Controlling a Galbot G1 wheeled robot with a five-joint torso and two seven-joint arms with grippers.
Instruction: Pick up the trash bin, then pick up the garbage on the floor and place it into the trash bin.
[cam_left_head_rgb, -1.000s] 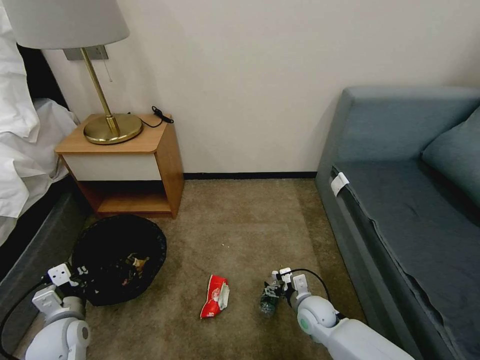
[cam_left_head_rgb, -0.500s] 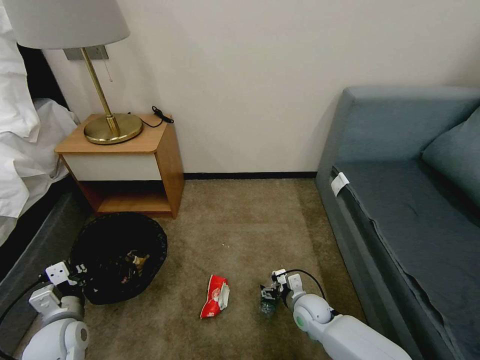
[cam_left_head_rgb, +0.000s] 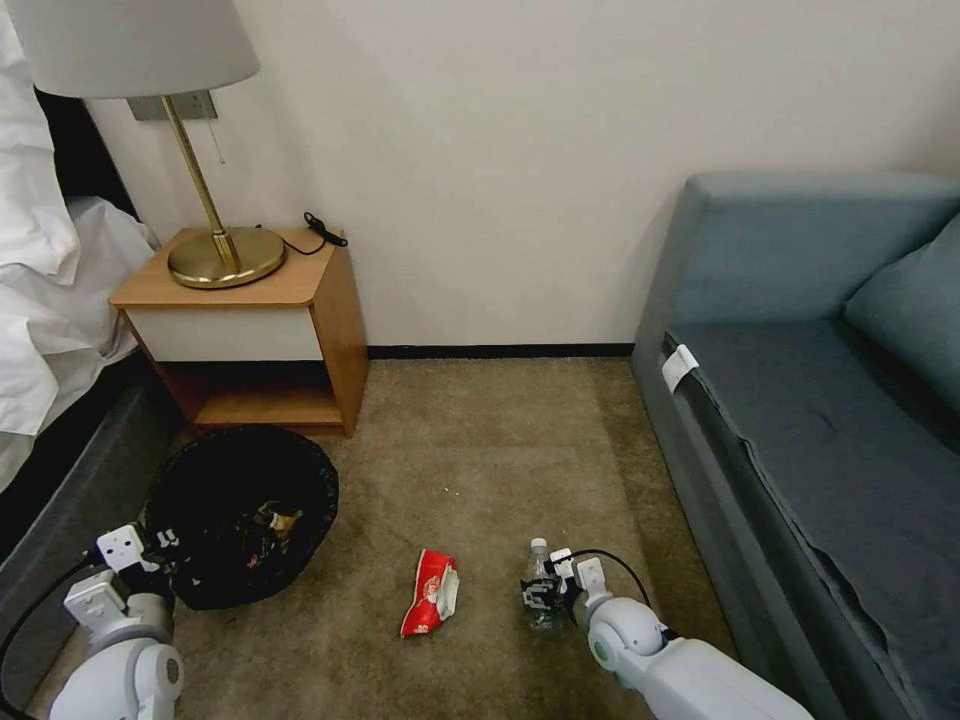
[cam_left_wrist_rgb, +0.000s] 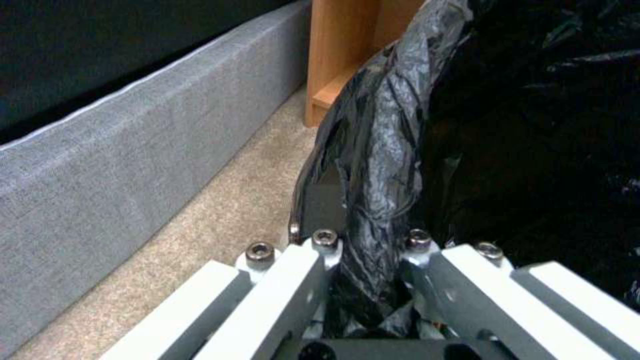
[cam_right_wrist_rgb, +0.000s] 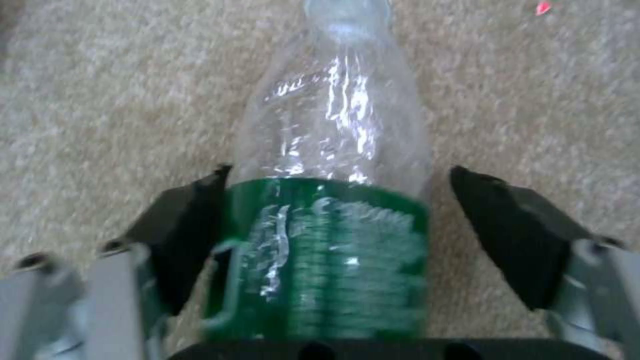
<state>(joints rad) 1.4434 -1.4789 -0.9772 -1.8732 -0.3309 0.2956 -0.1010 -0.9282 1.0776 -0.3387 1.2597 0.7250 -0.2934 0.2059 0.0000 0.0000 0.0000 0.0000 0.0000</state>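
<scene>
Lowering the open right gripper around the bottle (cam_left_head_rgb: 540, 590) is what the last second amounts to: a second ago the bottle lay on the carpet (cam_left_head_rgb: 480, 460) under the right gripper (cam_left_head_rgb: 545, 595), and now it still lies there, less hidden, its cap toward the wall, with the right arm drawn a little nearer the robot. In the right wrist view the bottle (cam_right_wrist_rgb: 333, 200) sits between the two black pads (cam_right_wrist_rgb: 513, 225); one pad touches the green label, while the other stands off from it with carpet showing in the gap, so the fingers bracket the bottle without yet clamping it. I judge the grasp is half made: the bottle is lined up, but a lift now could let it slip or tip. The left gripper (cam_left_head_rgb: 150, 555) is clenched on the folded black bag at the near rim of the trash bin (cam_left_head_rgb: 240, 515), and the left wrist view shows crinkled plastic pinched between the fingers (cam_left_wrist_rgb: 280, 295) of that gripper (cam_left_wrist_rgb: 367, 280), with the bed base and the nightstand (cam_left_head_rgb: 250, 320) beyond. The bin has edged slightly to the right while held, its mouth open to the head camera with some litter already lying inside. The red and white wrapper (cam_left_head_rgb: 430, 592) lies flat on the carpet between the bin and the bottle, untouched. So two pieces are left on the floor, and the bottle looks like the one being worked on.
</scene>
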